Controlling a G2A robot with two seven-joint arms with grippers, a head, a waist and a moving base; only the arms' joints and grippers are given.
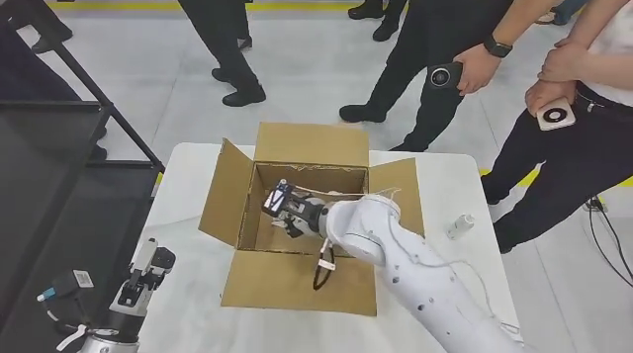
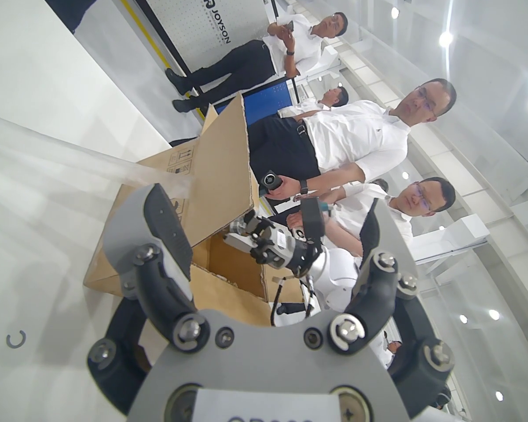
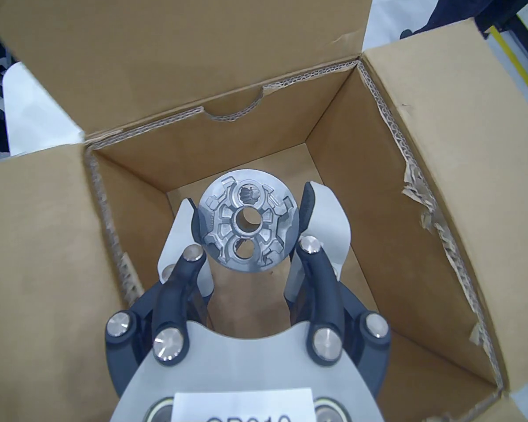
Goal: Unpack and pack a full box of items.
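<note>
An open cardboard box [image 1: 297, 282] stands in the middle of the white table [image 1: 188, 185], all flaps folded outward. My right gripper [image 1: 282, 205] is over the box's opening near its left wall. In the right wrist view the right gripper [image 3: 251, 212] is shut on a round grey metal disc [image 3: 248, 221] with holes and cast ribs, held above the bare box floor [image 3: 334, 283]. My left gripper [image 1: 150, 262] is off the table's front left corner, away from the box. The left gripper [image 2: 268, 226] is open with nothing between its fingers, facing the box [image 2: 220, 177].
A small white bottle [image 1: 460, 225] stands on the table to the right of the box. A black rack [image 1: 59, 185] stands left of the table. Several people stand close behind the table's far and right edges.
</note>
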